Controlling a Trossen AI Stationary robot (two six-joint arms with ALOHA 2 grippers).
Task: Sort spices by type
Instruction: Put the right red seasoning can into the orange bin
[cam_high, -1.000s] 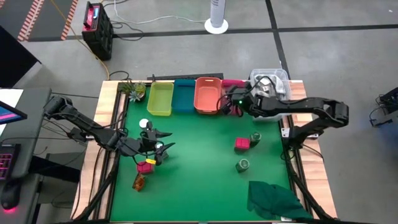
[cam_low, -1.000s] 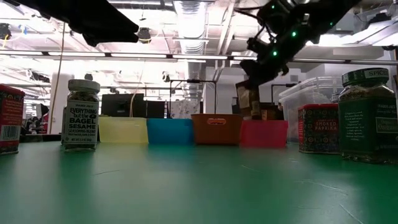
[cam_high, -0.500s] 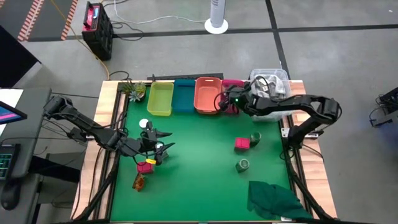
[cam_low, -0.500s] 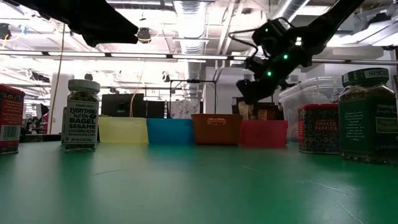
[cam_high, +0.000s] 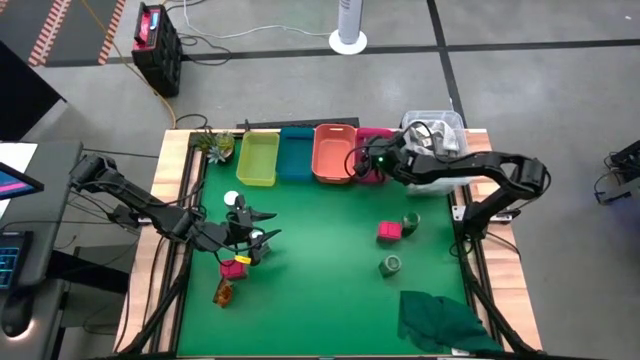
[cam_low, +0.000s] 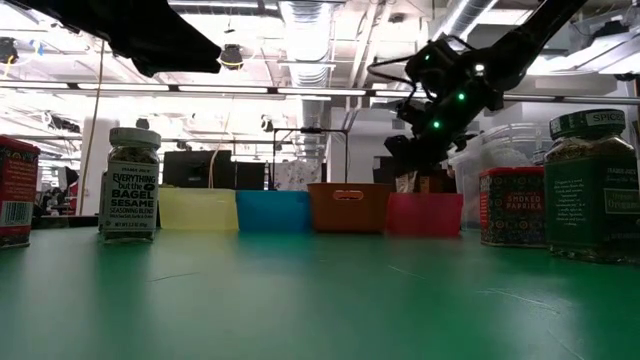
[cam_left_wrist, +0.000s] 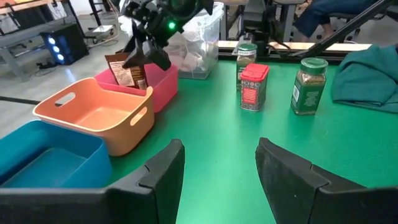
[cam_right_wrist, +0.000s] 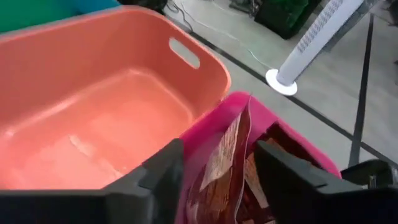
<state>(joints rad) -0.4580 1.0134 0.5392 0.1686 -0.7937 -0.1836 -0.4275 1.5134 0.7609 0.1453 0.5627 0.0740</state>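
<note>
My right gripper (cam_right_wrist: 227, 180) hangs open over the pink bin (cam_right_wrist: 205, 134). Its fingers stand on either side of a brown packet (cam_right_wrist: 233, 158) that stands upright in the bin (cam_left_wrist: 161, 84), and I see no touch. My left gripper (cam_left_wrist: 221, 168) stays open and empty above the table's left part (cam_high: 266, 226). Near it are a white-capped jar (cam_high: 232, 199), a pink-red cube packet (cam_high: 234, 268) and a brown-orange piece (cam_high: 223, 292). Another pink-red cube packet (cam_high: 389, 232) and two green jars (cam_high: 410, 221) (cam_high: 390, 265) stand on the right.
Yellow (cam_high: 257, 158), blue (cam_high: 296, 153) and orange (cam_high: 334, 153) bins line the far edge left of the pink one. A clear tub (cam_high: 435, 130) stands at the far right corner. A dark green cloth (cam_high: 445, 320) lies at the near right. The green middle is free.
My right gripper has sunk toward the pink bin with the brown packet hanging from it, then opened and let go. The packet now stands in the bin between the spread fingers.
</note>
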